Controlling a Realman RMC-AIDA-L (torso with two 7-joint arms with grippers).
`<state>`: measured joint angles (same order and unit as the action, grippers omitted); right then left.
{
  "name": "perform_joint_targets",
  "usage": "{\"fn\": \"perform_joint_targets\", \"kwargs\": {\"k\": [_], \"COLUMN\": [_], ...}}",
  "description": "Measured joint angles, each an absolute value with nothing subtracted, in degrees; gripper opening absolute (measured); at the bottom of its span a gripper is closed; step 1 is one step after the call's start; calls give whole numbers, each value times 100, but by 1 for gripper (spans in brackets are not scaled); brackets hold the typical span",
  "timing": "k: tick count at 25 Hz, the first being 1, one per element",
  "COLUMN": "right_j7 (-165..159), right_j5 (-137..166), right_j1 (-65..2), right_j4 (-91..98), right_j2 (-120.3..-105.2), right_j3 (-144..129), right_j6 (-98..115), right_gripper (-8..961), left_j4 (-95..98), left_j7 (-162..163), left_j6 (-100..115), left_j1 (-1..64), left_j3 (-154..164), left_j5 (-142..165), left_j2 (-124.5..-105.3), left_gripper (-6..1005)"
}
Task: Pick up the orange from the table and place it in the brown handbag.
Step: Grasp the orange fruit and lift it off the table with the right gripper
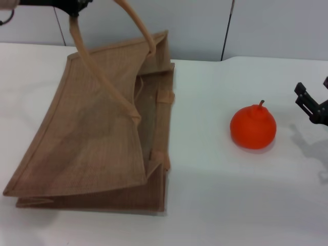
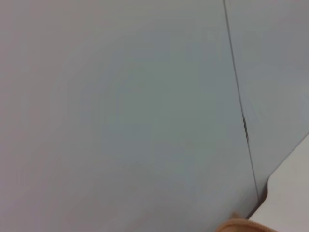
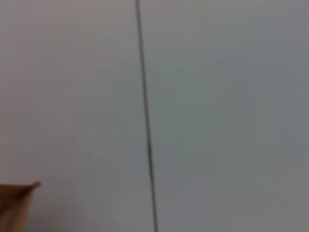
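The orange (image 1: 253, 127) stands upright on the white table (image 1: 230, 205), right of centre, stem up. The brown handbag (image 1: 97, 128) sits on the left half of the table, its mouth held open toward the orange. My left gripper (image 1: 72, 7), at the top left edge, is shut on one handle (image 1: 84, 48) and holds it lifted. The other end of that handle (image 1: 141, 25) arcs up beside it. My right gripper (image 1: 313, 100) is open and empty at the right edge, a short way right of the orange and apart from it. A sliver of the bag shows in the left wrist view (image 2: 241, 226) and the right wrist view (image 3: 17, 200).
A grey panelled wall (image 1: 266, 25) with a vertical seam stands behind the table's far edge. White tabletop lies between the bag and the orange and in front of both.
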<state>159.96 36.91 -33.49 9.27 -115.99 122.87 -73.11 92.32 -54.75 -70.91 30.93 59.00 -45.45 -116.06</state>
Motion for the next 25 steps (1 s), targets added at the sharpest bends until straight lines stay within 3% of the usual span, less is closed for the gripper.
{"fn": "perform_joint_targets", "kwargs": {"k": [8,17,25], "right_j7": [15595,15018,14739], "right_j5": [3691,3691,3688], "right_j1": [-3338,-3410,-3482], "right_j4": [931,856,852], "right_j2": [-11570,-11497,-11444], "right_j3": [11561,10634,10441], "right_j6": [-7879,-7896,-7650], "right_gripper": [789,890,891], "left_j4": [9658,9781,9842], "left_j7": [-5630,-5748,-5993], "left_j6": [-7415,-7636,-7782], "left_j1": [3181,3381,3529], "left_j3": [5779,5765,5783], "left_j5": [-4508,-4508,-4539], "left_j2": [-11585,-11554,-11593], "left_gripper": [135,141,146]}}
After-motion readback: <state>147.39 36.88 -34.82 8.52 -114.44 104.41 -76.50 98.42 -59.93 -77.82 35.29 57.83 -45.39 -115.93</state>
